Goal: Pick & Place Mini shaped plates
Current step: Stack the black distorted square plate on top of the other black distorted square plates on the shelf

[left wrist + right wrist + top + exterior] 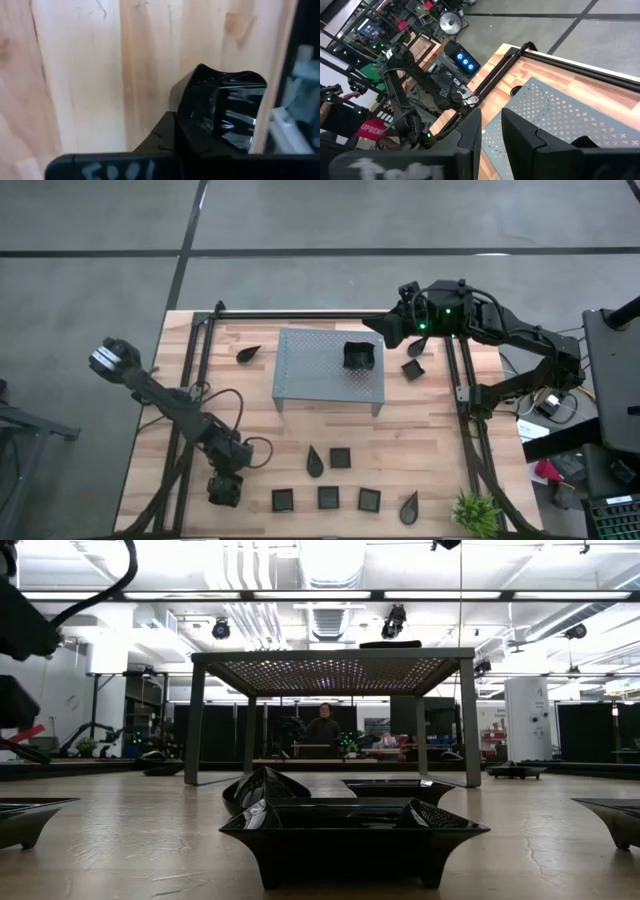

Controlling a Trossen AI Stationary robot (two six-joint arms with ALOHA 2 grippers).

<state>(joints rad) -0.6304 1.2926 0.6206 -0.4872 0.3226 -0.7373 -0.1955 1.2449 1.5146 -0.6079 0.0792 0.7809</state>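
Clamped in the left tool [224, 489], a square plate [220, 110] sits level; right tool [385, 330] slightly apart.

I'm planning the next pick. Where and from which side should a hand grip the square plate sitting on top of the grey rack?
Probably grip the square plate by one raised rim wall, coming straight down from above. It rests upright on the flat top of the rack with its rim exposed, and a fingertip can dip inside the dish. The right hand hovers closest.
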